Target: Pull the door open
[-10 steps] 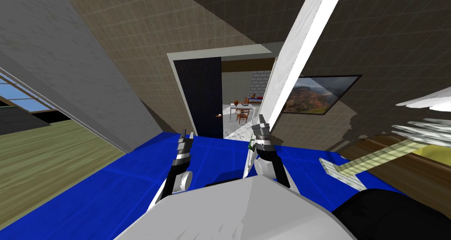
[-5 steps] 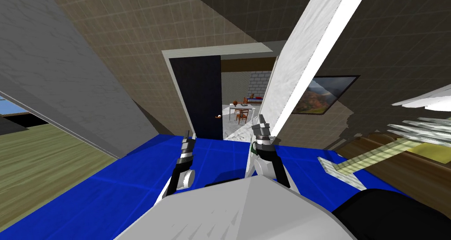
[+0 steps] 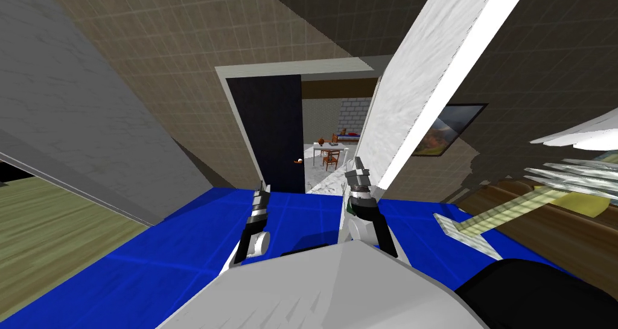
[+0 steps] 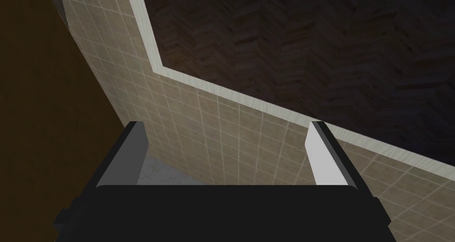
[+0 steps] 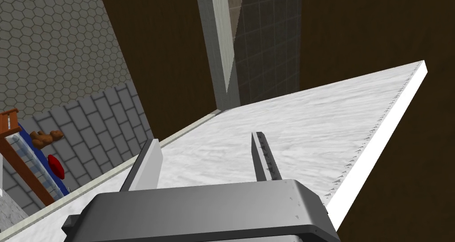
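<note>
So the white door (image 3: 422, 72) is the one we're on; it's swung well out from its wall and rises just to the right of our right claw (image 3: 359, 175). In the right wrist view that claw sits over the door's marbled face, close to its free edge, fingers parted with nothing visible between them, so open rather than clamped; no handle to be seen there, so we can't say what it's bearing on. We reckon it's parked near the free edge because that's where a pull gets the most swing.

The left claw (image 3: 261, 189) hangs a bit to the left over the blue surface (image 3: 151, 253), fingers wide apart and empty; it looks kept out of the door's arc on purpose. Ahead there's a pale door frame (image 3: 289, 76) with a dark door (image 3: 271, 132) inside it. Going by the angle, the pull looks mostly done; our worry is the door clipping the right forearm if it swings further.
</note>
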### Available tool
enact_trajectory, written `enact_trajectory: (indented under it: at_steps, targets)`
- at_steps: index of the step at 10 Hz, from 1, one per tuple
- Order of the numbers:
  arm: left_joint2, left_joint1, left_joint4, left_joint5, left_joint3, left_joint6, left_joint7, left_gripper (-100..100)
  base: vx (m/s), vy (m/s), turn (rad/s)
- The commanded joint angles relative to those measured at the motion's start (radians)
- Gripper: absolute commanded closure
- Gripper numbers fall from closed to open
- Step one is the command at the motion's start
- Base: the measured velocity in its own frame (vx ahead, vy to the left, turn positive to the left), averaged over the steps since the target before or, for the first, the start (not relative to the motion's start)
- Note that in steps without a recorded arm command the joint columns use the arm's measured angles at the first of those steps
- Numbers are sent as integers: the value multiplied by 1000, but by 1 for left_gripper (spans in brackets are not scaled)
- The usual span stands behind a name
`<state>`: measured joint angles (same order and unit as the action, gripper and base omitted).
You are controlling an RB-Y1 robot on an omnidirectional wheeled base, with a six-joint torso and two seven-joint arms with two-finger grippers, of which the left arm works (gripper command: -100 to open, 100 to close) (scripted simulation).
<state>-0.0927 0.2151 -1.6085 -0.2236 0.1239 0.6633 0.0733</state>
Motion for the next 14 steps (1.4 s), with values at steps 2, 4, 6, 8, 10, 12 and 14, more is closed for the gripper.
enact_trajectory:
  at_steps: [2,4,6,8,10,12,14]
  targets:
    - [-4,-37,82,-36,7,19,19,-100,98,47,-69]
    - [-5,-64,143,-63,14,33,34,-100,99,42,-80]
    - [-5,-90,206,-90,20,47,49,-100,93,47,-87]
    - [-5,-116,260,-117,27,61,63,-100,90,36,-73]
    - [-5,-142,328,-144,34,74,78,-100,83,46,-90]
    - [-5,-168,388,-171,40,88,93,-100,100,46,-89]
    - [-4,-194,446,-197,47,102,107,-100,92,36,-83]
